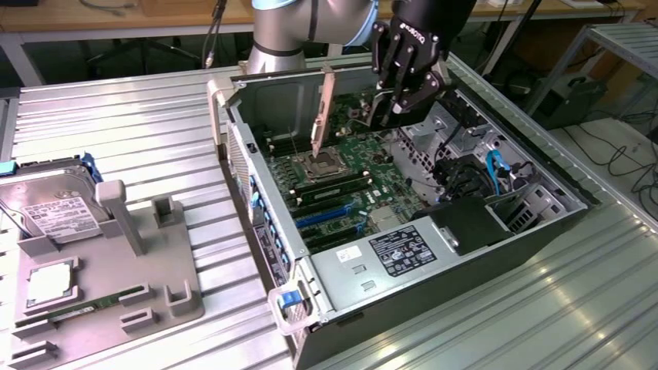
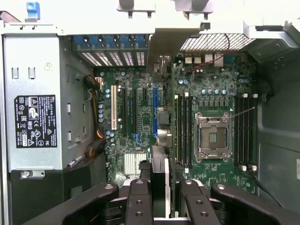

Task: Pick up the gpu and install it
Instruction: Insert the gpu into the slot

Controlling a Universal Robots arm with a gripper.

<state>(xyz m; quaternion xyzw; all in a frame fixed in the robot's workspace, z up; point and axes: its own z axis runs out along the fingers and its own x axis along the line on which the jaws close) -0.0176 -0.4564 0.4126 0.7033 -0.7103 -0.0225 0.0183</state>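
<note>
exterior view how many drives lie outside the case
1, on the grey holder at the exterior view's left: a larger drive with a white label at its far end. More may lie past the picture's edge.

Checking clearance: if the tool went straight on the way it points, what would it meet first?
Holding the gpu, the tool points at the motherboard; the card would probably touch near the blue slot first, depth being unclear.
</note>
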